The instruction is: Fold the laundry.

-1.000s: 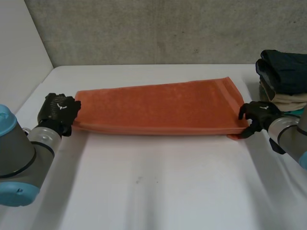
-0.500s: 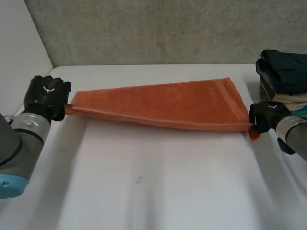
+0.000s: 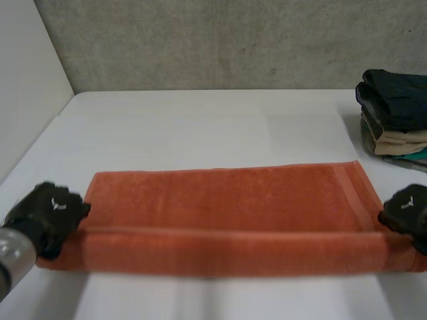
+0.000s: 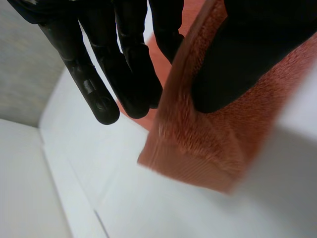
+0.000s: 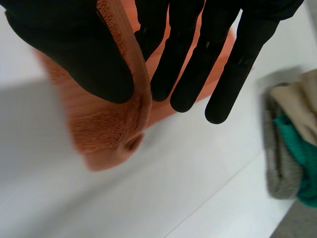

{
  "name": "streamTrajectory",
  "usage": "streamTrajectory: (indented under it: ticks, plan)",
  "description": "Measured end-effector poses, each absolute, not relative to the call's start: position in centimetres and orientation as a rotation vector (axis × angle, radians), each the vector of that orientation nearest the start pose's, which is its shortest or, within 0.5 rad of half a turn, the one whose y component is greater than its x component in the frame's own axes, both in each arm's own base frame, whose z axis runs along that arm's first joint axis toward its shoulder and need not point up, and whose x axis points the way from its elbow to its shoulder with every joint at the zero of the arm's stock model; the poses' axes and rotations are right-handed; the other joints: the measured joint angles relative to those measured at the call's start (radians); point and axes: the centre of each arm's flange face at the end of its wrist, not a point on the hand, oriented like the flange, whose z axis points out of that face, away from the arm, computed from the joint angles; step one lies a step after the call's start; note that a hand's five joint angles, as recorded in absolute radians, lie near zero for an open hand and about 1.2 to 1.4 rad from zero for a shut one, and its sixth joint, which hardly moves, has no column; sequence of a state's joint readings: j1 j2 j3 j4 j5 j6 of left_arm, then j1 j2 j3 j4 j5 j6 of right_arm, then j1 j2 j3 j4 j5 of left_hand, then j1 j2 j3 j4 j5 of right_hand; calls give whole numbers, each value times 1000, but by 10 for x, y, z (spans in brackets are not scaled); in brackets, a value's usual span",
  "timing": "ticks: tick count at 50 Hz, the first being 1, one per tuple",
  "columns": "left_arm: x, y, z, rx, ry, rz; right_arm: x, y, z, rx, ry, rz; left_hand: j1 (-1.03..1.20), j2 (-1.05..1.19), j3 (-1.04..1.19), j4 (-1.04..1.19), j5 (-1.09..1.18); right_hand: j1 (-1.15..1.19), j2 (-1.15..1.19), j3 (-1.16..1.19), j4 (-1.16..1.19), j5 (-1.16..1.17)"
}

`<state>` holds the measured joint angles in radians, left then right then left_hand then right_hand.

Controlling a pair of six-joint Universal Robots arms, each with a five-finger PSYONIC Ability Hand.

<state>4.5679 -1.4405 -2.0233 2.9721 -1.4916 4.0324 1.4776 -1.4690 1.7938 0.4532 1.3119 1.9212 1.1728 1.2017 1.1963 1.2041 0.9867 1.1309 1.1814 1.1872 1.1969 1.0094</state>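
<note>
An orange towel (image 3: 227,207) hangs stretched between my two hands over the near part of the white table (image 3: 200,127), its far part trailing back onto the table. My left hand (image 3: 47,213) holds the towel's near left corner. Seen from the left wrist, its thumb (image 4: 237,59) presses the doubled towel edge (image 4: 198,153) against the straight fingers (image 4: 94,84). At the near right corner is my right hand (image 3: 407,213). From the right wrist, its thumb (image 5: 74,49) and fingers pinch the towel's hem (image 5: 104,129).
A pile of folded clothes (image 3: 393,113), dark on top with beige and teal below, stands at the table's far right; it is also beside my right hand (image 5: 292,148). A grey wall runs behind the table.
Both hands have pulled the towel's ends toward the near side, so the towel now lies closer and spread wider. The right hand closed on its corner during this.
</note>
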Motion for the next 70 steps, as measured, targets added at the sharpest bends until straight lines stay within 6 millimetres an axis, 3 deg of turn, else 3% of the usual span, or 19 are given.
streamTrajectory:
  ticks: [8, 15, 21, 26, 27, 29, 32, 33, 35, 36, 46, 49, 55, 64, 67, 70]
  plan:
    - [-190, -256, 196, 1187, 1994, -1622, 153, -302, 186, -1695, 2516, -1628, 0, 0, 0, 0, 0, 0, 0, 0, 0, 10]
    - [-208, -304, 168, 1152, 1997, -1634, 183, -345, 164, -1696, 2447, -1822, 0, 0, 0, 0, 0, 0, 0, 0, 0, 10]
    - [-222, -330, 148, 1105, 1988, -1593, 198, -376, 147, -1710, 2396, -1958, 0, 0, 0, 0, 0, 0, 0, 0, 0, 10]
    - [-234, -346, 145, 1073, 1953, -1617, 204, -397, 137, -1692, 2345, -2077, 0, 0, 0, 0, 0, 0, 0, 0, 0, 10]
    - [-235, -347, 145, 1071, 1949, -1622, 205, -400, 136, -1689, 2338, -2093, 0, 0, 0, 0, 0, -41, -45, -47, -47, -22]
    - [-240, -351, 147, 1065, 1933, -1648, 207, -406, 131, -1680, 2314, -2143, -2, -3, 0, 0, 0, -455, -470, -457, -435, -433]
    - [-248, -351, 150, 1071, 1921, -1686, 213, -409, 127, -1666, 2290, -2187, -391, -361, -336, -342, -335, -877, -918, -899, -902, -903]
    - [-251, -350, 150, 1073, 1920, -1694, 214, -409, 127, -1660, 2288, -2193, -717, -640, -630, -644, -633, -898, -946, -935, -938, -933]
    - [-254, -348, 152, 1073, 1918, -1712, 217, -407, 129, -1618, 2287, -2207, -810, -703, -693, -709, -697, -906, -973, -979, -983, -961]
    - [-256, -347, 154, 1070, 1921, -1721, 217, -405, 131, -1582, 2293, -2207, -986, -967, -958, -971, -922, -906, -973, -981, -986, -961]
    - [-248, -322, 185, 953, 2014, -1823, 206, -366, 167, -1237, 2357, -2048, -986, -998, -983, -1001, -938, -903, -968, -974, -983, -959]
    - [-240, -303, 195, 907, 2063, -1864, 185, -347, 172, -1153, 2422, -1873, -986, -998, -983, -1001, -938, -840, -882, -886, -899, -879]
    - [-233, -275, 195, 916, 2138, -1896, 147, -328, 164, -1054, 2499, -1640, -986, -998, -983, -1001, -938, -622, -674, -679, -688, -670]
    - [-231, -263, 182, 958, 2175, -1891, 119, -325, 147, -1030, 2523, -1610, -986, -998, -983, -1001, -938, -619, -667, -670, -678, -655]
    - [-231, -263, 180, 960, 2174, -1890, 116, -329, 140, -1053, 2524, -1639, -986, -998, -983, -1001, -938, -433, -478, -500, -512, -496]
    - [-231, -264, 179, 960, 2172, -1889, 112, -336, 132, -1072, 2531, -1676, -986, -998, -983, -1001, -938, -25, -50, -69, -78, -73]
